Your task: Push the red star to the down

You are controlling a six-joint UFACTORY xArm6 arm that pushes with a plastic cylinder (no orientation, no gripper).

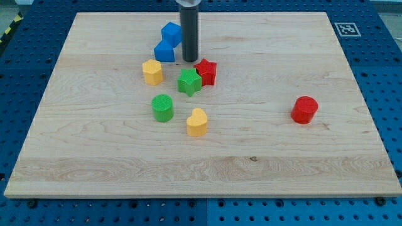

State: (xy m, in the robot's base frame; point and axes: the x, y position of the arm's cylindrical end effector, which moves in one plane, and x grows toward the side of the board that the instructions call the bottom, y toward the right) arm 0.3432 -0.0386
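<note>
The red star (206, 71) sits on the wooden board (113, 163), about midway from left to right in the view's upper part. It touches the green star (188, 82) on its lower left. My tip (190, 60) is the lower end of a dark rod coming down from the view's top. It stands just above and to the left of the red star, close to it, between the star and the blue blocks.
Two blue blocks (171, 33) (164, 51) lie left of the rod. A yellow block (152, 72), a green cylinder (162, 107) and a yellow heart-like block (197, 122) lie lower left. A red cylinder (304, 110) sits on the right.
</note>
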